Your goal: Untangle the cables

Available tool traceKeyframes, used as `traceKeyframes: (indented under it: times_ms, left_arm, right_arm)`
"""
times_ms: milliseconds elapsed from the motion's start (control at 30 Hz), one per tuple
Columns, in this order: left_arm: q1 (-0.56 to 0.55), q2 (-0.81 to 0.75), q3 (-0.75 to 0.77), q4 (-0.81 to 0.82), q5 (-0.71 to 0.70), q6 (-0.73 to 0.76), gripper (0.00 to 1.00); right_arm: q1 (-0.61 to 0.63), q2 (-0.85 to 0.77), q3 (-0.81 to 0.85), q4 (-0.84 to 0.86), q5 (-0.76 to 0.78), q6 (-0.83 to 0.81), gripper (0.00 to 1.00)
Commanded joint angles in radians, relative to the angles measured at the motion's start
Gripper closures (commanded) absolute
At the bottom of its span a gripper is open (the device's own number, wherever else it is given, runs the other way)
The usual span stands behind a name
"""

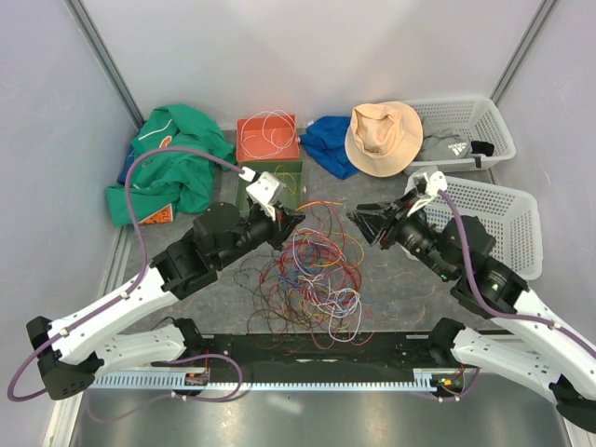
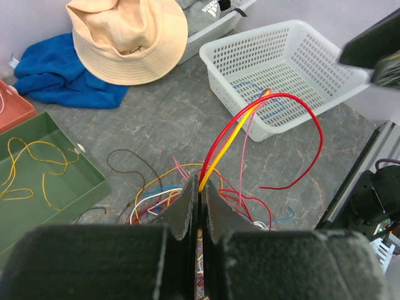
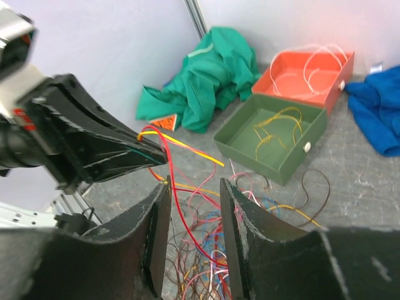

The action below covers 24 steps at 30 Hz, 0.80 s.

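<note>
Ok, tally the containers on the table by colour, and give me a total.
White baskets: 2, far and near
Orange box: 1
Green box: 1
Total: 4

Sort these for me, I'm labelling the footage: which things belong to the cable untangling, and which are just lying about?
Job: cables; left gripper, pinching red and yellow ones; right gripper; green tray and orange tray, holding sorted strands; probably the near basket.
Lying about: hat, green garment, blue cloth, far basket with grey clothing.
</note>
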Motion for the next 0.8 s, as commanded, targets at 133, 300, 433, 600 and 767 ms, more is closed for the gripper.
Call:
traceKeyframes:
  times_ms: [133,300,433,600,767]
  left_arm:
    - [0.002,0.003,-0.011,0.017,0.059,-0.039,0.98]
    - [0.000,0.029,0.002,0.010,0.048,-0.042,0.98]
    - [0.000,0.054,0.014,0.002,0.051,-0.043,0.98]
    - [0.000,0.065,0.018,0.000,0.079,-0.051,0.98]
    - [0.002,0.065,0.020,0.002,0.094,-0.055,0.98]
  right_arm:
    - [0.002,0.017,-0.001,0.146,-0.112,0.048,0.58]
    - [0.002,0.023,-0.017,0.225,-0.222,0.111,0.58]
    - [0.002,0.055,-0.016,0.198,-0.217,0.096,0.49]
    - [0.002,0.099,-0.014,0.115,-0.120,0.034,0.32]
    - [0.002,0.153,-0.008,0.086,-0.098,0.000,0.36]
